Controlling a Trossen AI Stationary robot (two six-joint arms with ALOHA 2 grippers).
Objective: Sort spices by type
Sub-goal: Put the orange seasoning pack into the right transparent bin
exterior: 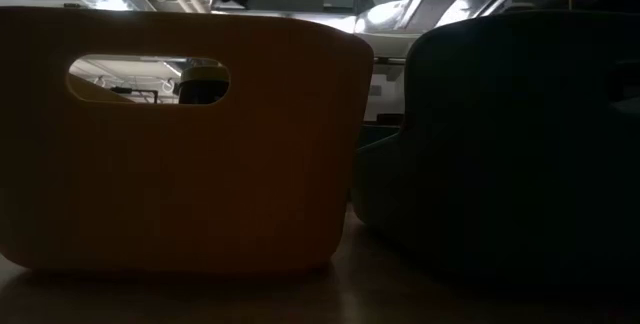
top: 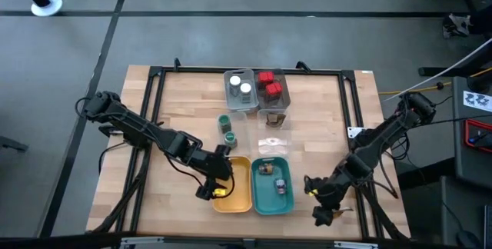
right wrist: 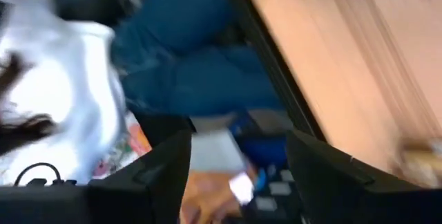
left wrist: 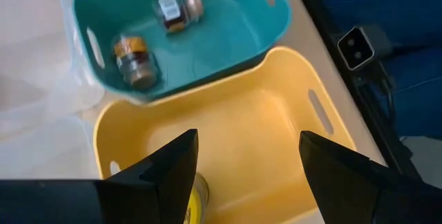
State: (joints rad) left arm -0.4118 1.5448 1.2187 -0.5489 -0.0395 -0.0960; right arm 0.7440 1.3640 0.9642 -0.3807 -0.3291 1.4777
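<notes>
L gripper released over yellow tray, yellow jar by its finger; could snag it. R gripper released, worktop's 4 o'clock edge.

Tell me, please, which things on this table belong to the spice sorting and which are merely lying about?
Part of the job:
- two white-lidded jars in the grey tray
- red-lidded containers in the dark grey tray
- green-lidded jars in a clear tray
- two small brown jars in the teal tray
- yellow tin in the yellow tray

Lying about:
- nothing I can be sure of
</notes>
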